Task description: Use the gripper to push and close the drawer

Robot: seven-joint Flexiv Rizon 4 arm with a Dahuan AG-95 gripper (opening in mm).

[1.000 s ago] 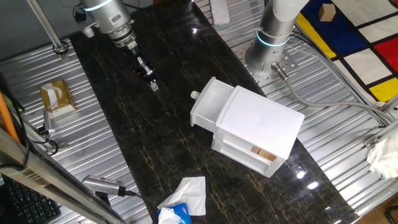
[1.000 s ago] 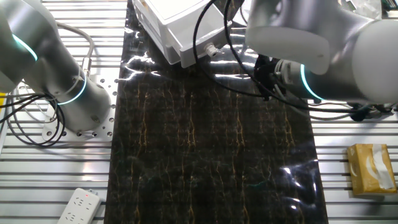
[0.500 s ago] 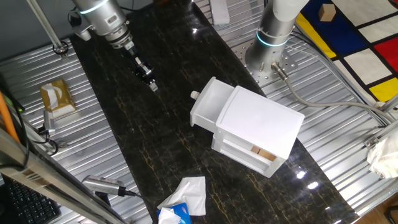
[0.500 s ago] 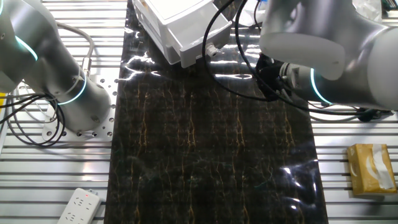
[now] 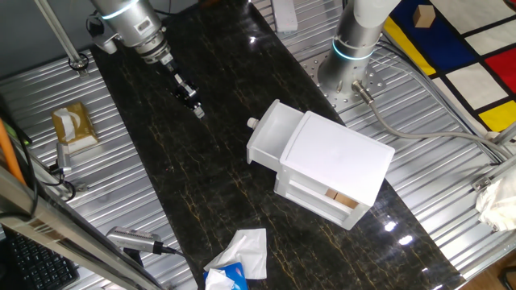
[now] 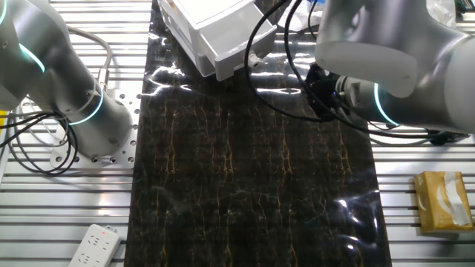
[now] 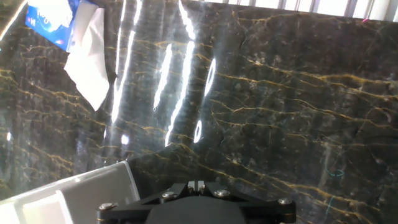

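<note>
White box-shaped drawer (image 5: 272,135) with small cylindrical knob (image 5: 252,123) is pulled out of white cabinet (image 5: 339,161) mid-bench (image 5: 161,177); lower drawer (image 5: 318,200) shows tan blocks (image 5: 340,198). Black end effector (image 5: 198,111) is positioned well apart, empty; it is closed.

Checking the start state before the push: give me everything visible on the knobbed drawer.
The drawer is a white, smooth, box-shaped tray, pulled partly out of the upper slot of the white cabinet. Its inside looks empty. A small white cylindrical knob sticks out of its front face, pointing toward the gripper. The gripper hangs apart from it, not touching. The cabinet stands at an angle on the dark marbled tabletop. Nothing else touches the drawer.
</note>
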